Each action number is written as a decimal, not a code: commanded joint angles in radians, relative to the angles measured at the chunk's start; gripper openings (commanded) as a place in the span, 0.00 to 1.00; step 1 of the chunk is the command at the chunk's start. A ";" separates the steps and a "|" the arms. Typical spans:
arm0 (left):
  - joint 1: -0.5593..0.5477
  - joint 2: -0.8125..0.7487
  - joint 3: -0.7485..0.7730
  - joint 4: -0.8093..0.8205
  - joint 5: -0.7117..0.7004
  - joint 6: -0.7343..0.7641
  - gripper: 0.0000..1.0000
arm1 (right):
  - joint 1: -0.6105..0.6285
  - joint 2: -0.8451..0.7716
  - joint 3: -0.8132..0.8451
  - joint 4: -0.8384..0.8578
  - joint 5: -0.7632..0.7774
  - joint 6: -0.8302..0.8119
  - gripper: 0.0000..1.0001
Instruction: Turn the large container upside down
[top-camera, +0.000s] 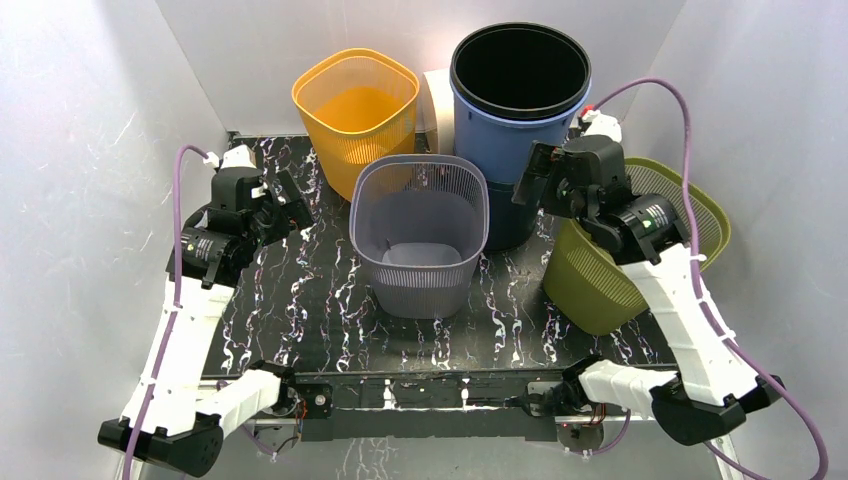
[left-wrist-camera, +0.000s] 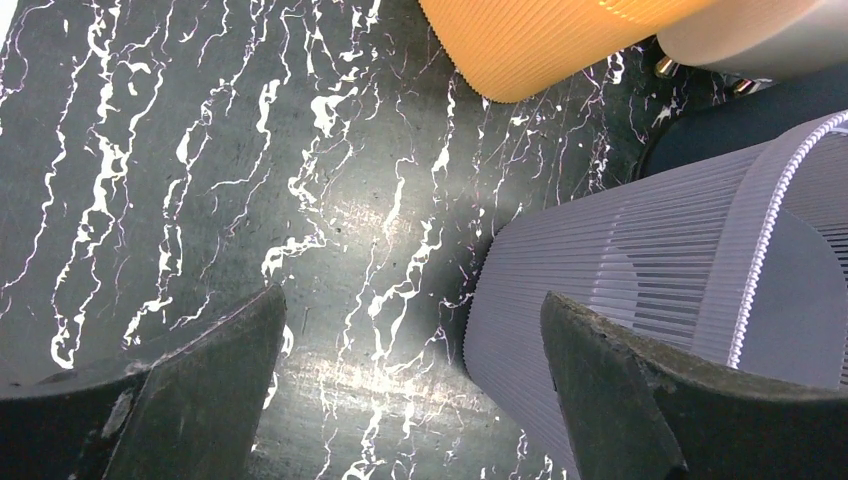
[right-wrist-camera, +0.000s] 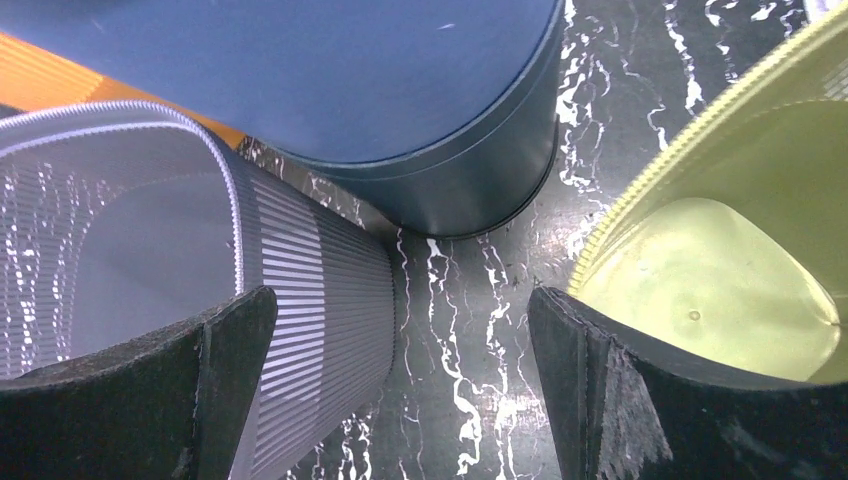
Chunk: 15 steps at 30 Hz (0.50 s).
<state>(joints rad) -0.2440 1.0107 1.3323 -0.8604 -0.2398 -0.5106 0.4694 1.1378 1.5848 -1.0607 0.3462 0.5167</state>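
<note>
My left pincer (left-wrist-camera: 410, 330) gapes empty beside the grey basket (left-wrist-camera: 620, 270); my right pincer (right-wrist-camera: 400, 320) gapes empty near the upright blue container (right-wrist-camera: 350, 80)

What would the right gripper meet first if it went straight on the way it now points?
Probably the marbled tabletop, in the gap between the grey basket and the green basket. The right gripper, open, points down into that gap; the blue container stands beyond. Depth is unclear.

Grey basket (top-camera: 420, 240) crowds blue bin (top-camera: 505, 150) front; left tabletop (top-camera: 300, 300) open.
</note>
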 joint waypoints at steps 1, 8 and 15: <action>0.005 0.005 0.002 -0.014 -0.045 -0.036 0.98 | 0.003 -0.018 -0.033 0.116 -0.112 -0.089 0.98; 0.005 0.031 0.092 -0.017 0.033 -0.019 0.98 | 0.003 -0.079 -0.092 0.211 -0.211 -0.169 0.98; 0.006 0.070 0.275 0.069 0.389 0.137 0.98 | 0.003 -0.107 -0.097 0.258 -0.172 -0.201 0.98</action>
<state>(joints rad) -0.2436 1.0550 1.4574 -0.8452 -0.0490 -0.4450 0.4694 1.0492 1.4754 -0.8909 0.1364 0.3447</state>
